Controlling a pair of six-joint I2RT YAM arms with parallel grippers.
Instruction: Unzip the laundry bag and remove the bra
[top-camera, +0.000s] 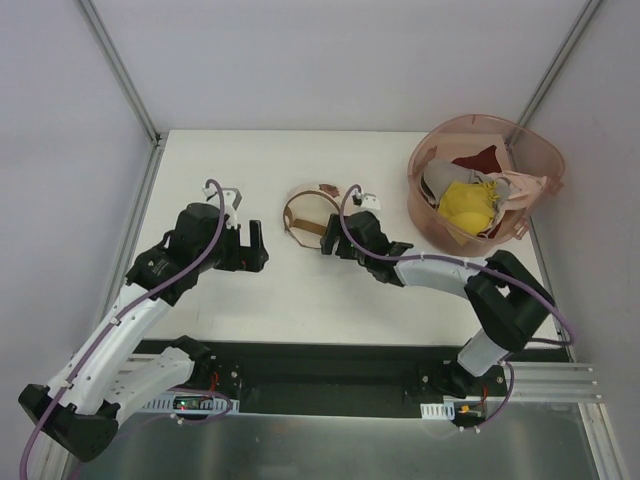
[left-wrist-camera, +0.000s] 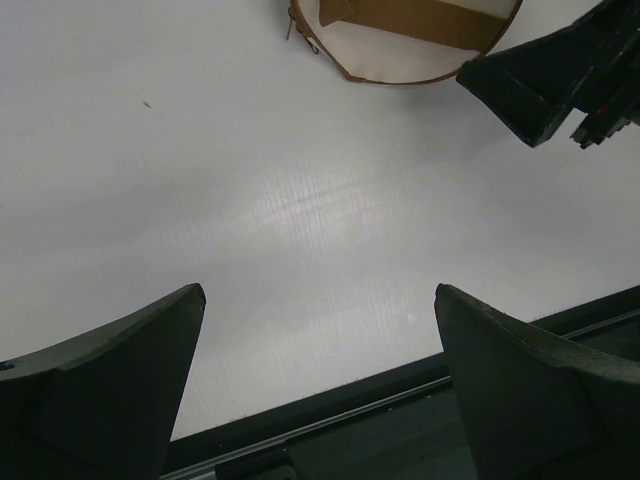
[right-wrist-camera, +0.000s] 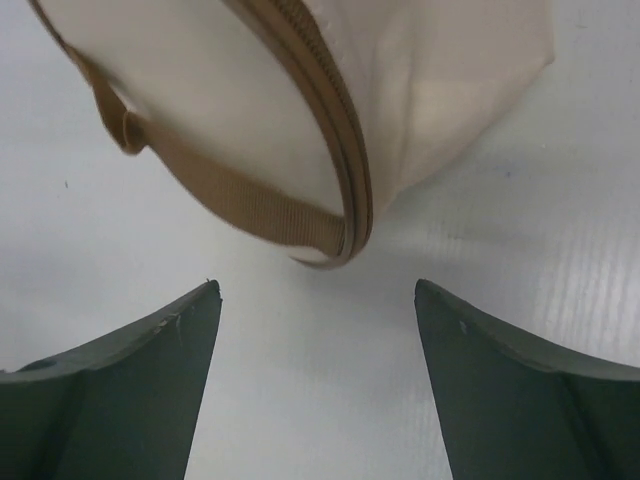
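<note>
As the left gripper (top-camera: 262, 247) and right gripper (top-camera: 326, 238) gape empty, one laundry bag (top-camera: 303, 211) lies touching neither.

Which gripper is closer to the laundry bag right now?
Right. The right gripper sits just short of the bag, jaws open toward its zipper edge; the left gripper is farther off, to its left, also open.

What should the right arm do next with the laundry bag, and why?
Probably ease the right gripper forward and close on the bag's brown zipper edge. Its jaws stand open, and the bag lies just ahead, untouched. The left gripper is open over bare table, farther away.
</note>
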